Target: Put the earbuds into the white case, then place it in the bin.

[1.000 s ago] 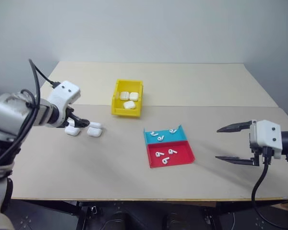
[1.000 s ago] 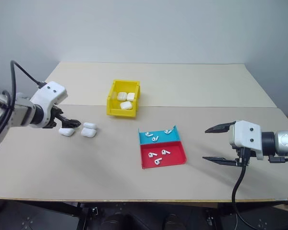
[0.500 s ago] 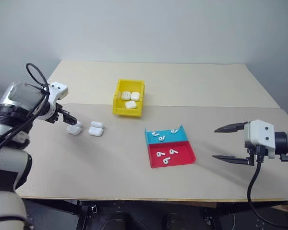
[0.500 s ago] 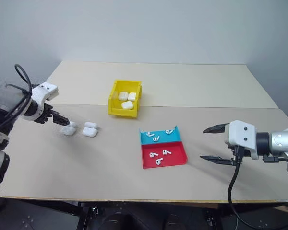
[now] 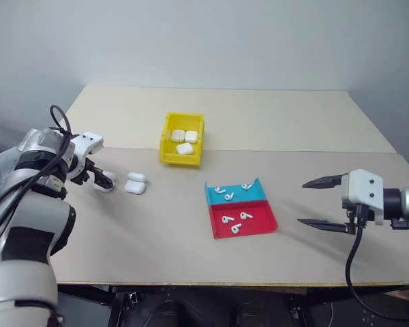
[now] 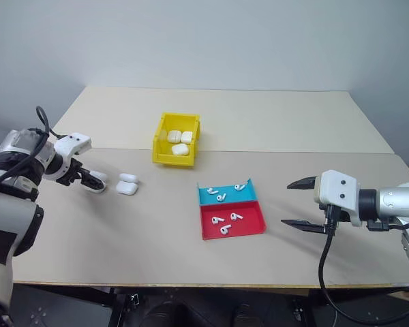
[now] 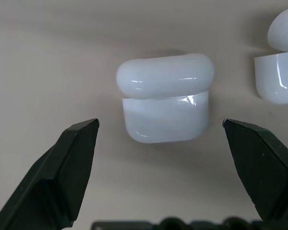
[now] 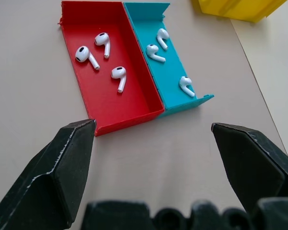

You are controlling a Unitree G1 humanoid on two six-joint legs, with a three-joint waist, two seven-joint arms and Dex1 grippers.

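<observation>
White case [image 7: 164, 98] lies on the table left of the yellow bin [image 5: 182, 139], between the left gripper [image 7: 161, 139]'s spread fingers, untouched. Centre it squarely, then close gently. Right gripper [image 5: 318, 203] gapes empty.

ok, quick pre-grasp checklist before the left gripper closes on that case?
1. Left gripper open: ok, both fingers spread wide.
2. White case between the fingers: ok, it sits centred in the gap in the left wrist view, touching neither finger.
3. Case lid: cannot tell, a seam shows but not whether it is fully shut.
4. Neighbouring case clear of the fingers: ok, it lies apart, beyond one finger.
5. Right gripper ready: ok, open and holding nothing, hovering beside the red tray and teal tray.
6. Earbuds available: ok, three in each tray; yellow bin already holds three cases.
</observation>
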